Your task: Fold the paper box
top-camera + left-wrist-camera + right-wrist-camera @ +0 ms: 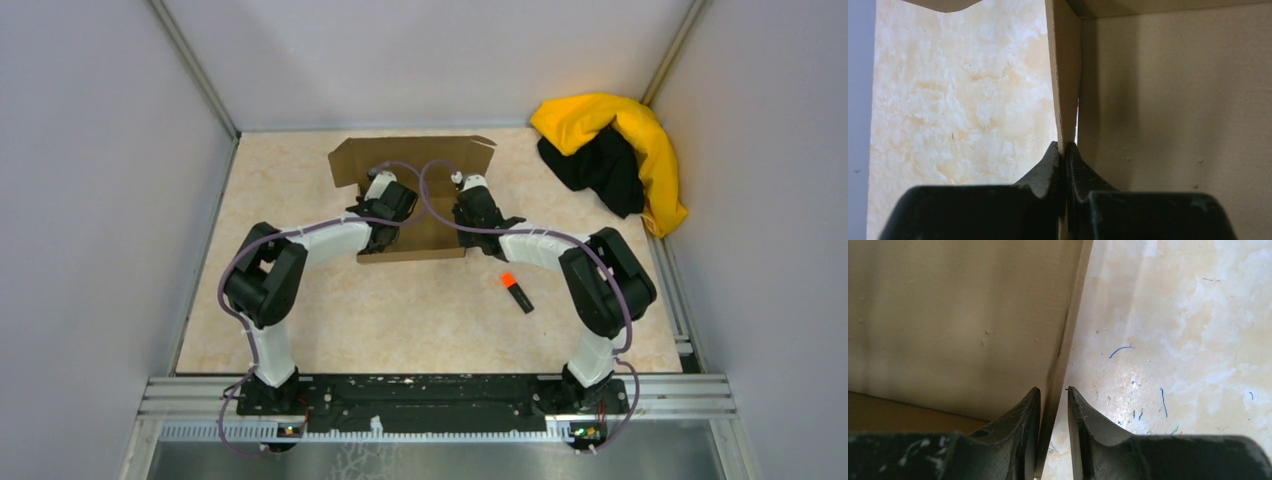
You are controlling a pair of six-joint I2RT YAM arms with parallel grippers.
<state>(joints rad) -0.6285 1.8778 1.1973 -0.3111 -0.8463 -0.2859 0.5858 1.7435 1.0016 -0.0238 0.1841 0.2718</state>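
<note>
Paper box: plain brown cardboard, half-formed and open-topped, with a rear flap standing. It lies on the table in the upper middle of the top view.
Left gripper: pressed together, pinching the thin upright edge of one side wall.
Right gripper: narrowly spread astride the opposite wall, with a sliver of gap beside one finger.
Top view only: both arms curve inward; cloth heap at upper right; orange-capped marker right of centre.
Wrist views only: the grip on each wall edge; blue flecks on the tabletop.
</note>
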